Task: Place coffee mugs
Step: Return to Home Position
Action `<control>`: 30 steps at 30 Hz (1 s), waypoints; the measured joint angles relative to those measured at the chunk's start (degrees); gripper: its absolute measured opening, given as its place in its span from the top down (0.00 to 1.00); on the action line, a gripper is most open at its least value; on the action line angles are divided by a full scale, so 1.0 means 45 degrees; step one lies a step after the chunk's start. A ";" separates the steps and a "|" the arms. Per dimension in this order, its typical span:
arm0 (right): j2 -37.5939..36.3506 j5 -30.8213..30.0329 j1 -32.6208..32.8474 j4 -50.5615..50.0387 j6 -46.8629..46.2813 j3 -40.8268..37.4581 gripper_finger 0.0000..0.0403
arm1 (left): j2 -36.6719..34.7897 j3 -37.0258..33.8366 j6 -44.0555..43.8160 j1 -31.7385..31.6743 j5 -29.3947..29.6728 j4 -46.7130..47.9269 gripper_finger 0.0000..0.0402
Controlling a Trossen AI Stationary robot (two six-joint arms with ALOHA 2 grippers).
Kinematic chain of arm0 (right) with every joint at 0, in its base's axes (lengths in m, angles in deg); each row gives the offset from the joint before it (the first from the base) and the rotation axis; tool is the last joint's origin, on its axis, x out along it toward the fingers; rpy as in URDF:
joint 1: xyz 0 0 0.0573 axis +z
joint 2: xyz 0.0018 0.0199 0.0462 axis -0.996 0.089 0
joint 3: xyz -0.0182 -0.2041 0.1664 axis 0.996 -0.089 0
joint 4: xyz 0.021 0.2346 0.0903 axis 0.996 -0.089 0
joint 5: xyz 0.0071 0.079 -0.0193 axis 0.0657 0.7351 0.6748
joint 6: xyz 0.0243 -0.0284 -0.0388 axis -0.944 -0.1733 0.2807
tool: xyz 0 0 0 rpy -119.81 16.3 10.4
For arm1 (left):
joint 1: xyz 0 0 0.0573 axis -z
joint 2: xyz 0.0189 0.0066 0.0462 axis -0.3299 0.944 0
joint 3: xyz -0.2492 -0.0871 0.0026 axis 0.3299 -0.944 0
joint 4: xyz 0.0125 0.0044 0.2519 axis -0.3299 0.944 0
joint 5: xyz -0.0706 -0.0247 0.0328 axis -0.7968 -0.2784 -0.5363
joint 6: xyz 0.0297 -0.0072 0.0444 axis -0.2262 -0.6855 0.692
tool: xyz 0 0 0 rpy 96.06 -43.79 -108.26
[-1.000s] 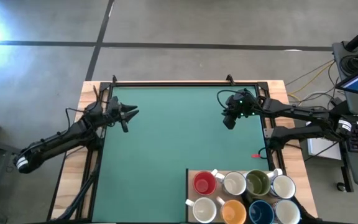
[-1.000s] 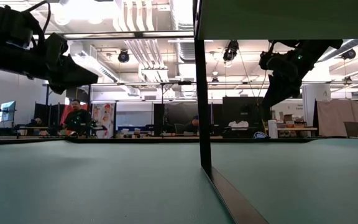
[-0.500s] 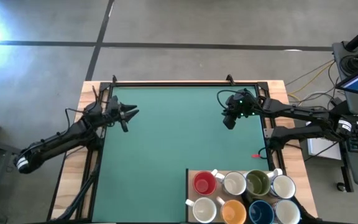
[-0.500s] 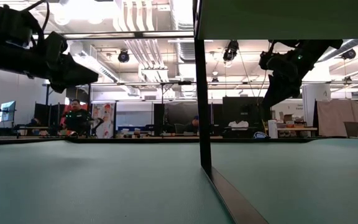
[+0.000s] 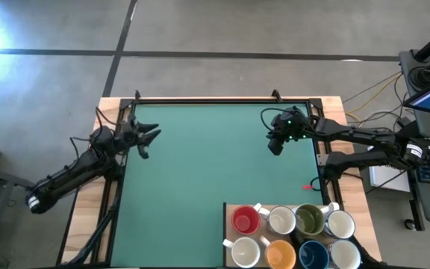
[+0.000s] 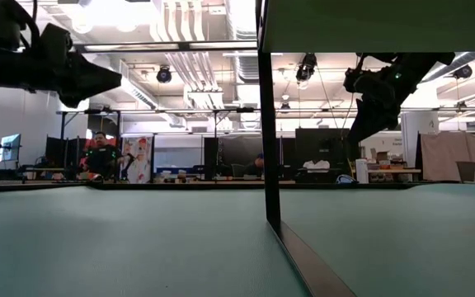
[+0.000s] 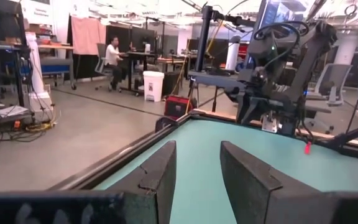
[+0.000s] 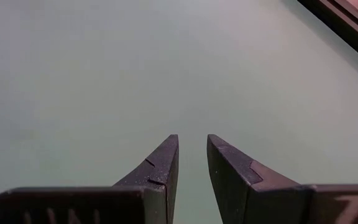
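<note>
Mugs (image 5: 281,220): eight on near-right shelf (image 5: 230,211) | left end effector (image 5: 152,142): far left, spread, empty | right end effector (image 5: 275,146): far right, slightly apart, empty

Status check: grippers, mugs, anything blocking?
Left gripper open, empty, at table's left edge. Right gripper open, empty, far right. Eight mugs on shelf. Nothing in the way.

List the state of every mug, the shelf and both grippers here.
Red mug: upright, empty, on the shelf.
Orange mug: upright, empty, on the shelf.
Blue mug: upright, empty, on the shelf.
Olive mug: upright, empty, on the shelf.
White mugs: four, upright, empty, on the shelf.
Shelf: holds eight mugs.
Left gripper: open, empty, over the table edge.
Right gripper: open, empty, over the table.
</note>
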 joint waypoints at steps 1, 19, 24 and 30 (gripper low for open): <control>0.0000 0.0002 0.0000 -0.0002 0.0000 0.0000 0.82 | -0.0198 0.0000 0.0000 0.0000 0.0000 0.0217 0.73; 0.0000 0.0001 0.0002 -0.0002 0.0000 0.0000 0.82 | -0.1771 -0.0265 -0.0004 0.0000 -0.0005 0.2320 0.73; 0.0000 0.0001 -0.0002 -0.0002 0.0000 0.0000 0.82 | -0.1771 -0.0291 -0.0005 0.0000 -0.0005 0.2310 0.73; 0.0000 0.0000 0.0002 0.0002 0.0000 0.0000 0.82 | -0.1771 -0.0291 0.0000 0.0000 -0.0005 0.2305 0.73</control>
